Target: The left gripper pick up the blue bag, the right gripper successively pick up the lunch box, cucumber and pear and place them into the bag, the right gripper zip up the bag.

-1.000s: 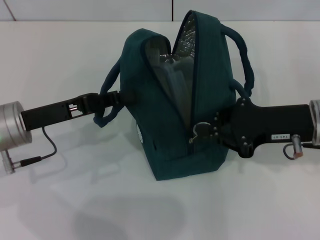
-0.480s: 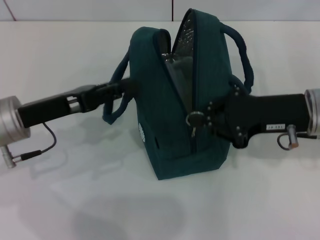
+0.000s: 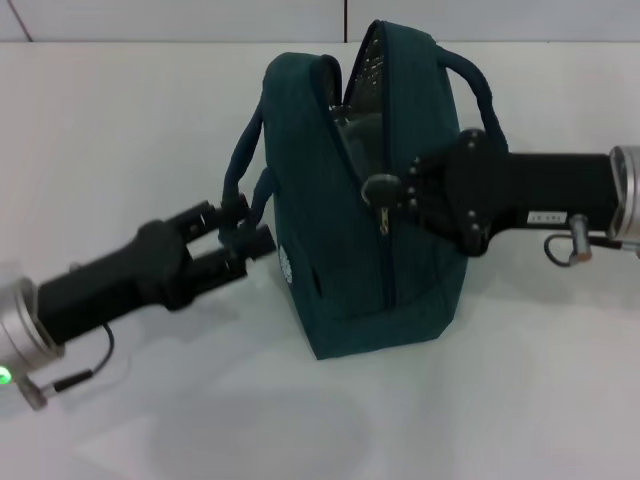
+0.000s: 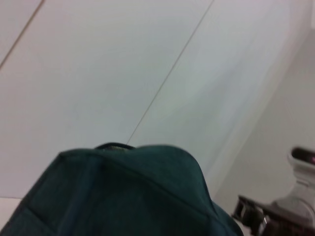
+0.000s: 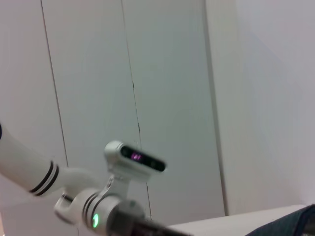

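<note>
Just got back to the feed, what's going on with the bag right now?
The right gripper is at the zipper pull on the blue bag, with the zipper closed up the lower front and the top still gaping open on the foil lining. The left gripper sits at the bag's near handle, fingers spread, beside the bag standing on the white table.

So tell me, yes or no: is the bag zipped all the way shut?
No, the blue bag still gapes at the top in the head view, showing silver lining above the zipper pull at the right end effector.
</note>
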Tool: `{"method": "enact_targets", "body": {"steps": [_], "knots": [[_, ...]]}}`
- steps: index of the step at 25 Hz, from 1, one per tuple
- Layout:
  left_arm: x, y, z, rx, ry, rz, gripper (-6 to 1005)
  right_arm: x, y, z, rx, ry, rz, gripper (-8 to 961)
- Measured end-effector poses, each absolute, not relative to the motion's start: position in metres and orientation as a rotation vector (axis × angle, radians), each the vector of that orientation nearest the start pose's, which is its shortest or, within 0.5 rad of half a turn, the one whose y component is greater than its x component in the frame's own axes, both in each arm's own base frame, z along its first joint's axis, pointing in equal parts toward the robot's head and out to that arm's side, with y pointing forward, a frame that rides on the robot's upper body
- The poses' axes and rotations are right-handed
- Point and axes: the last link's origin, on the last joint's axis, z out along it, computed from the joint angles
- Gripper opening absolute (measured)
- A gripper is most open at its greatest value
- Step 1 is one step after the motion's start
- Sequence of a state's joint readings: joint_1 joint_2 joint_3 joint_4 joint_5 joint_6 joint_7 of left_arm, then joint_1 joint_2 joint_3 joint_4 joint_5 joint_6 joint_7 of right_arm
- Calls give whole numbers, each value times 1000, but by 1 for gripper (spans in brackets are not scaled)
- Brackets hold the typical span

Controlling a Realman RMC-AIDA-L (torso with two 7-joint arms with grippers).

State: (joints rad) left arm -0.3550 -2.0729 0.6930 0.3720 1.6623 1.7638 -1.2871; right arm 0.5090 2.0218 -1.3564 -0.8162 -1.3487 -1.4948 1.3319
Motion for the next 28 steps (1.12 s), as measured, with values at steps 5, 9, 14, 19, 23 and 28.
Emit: {"method": "enact_targets", "body": {"steps": [5,9,14,19,23,28], "knots": [[-283,245,-24,-2452,-870,-1331,706,153,339,-7,-2752,92,1139,28],[-282,245,-34,-2441,-874,-1321,748,148,349,-9,-2667,75,1194,29],[-278,251,-41,-2442,-894,-1318,741,146,353,-25,-2732,118,1175,29],[-276,253,-45,-2435,-889,-1312,722,147,352,-29,-2745,111,1158,30],[-274,252,-49,-2424,-872,-1320,707,148,353,-29,-2741,114,1147,31],[-275,255,-54,-2393,-905,-1307,687,145,354,-29,-2746,103,1144,31]]}}
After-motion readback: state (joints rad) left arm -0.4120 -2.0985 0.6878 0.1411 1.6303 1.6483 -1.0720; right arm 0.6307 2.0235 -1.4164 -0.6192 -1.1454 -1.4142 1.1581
